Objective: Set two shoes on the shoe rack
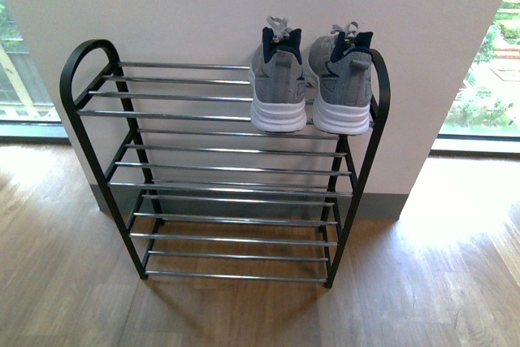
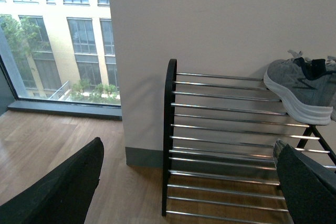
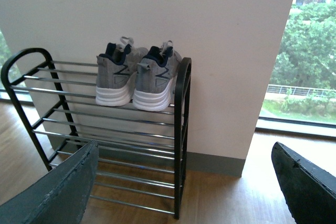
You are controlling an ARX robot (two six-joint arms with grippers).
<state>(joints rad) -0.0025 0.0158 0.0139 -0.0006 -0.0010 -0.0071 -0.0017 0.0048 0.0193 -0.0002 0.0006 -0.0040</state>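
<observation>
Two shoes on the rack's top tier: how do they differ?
Left shoe sits nearer the middle of the shoe rack; right shoe is beside the right end frame. Left shoe's heel faces front squarely; right shoe looks slightly turned. Both: grey, white soles, top tier, heels outward.

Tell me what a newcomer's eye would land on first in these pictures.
A grey sneaker and its mate, both white-soled, sit side by side with heels outward at the right end of the top tier of the black shoe rack, which stands against a pale wall. In the wrist views, the left end effector and the right end effector are spread open and hold nothing.
</observation>
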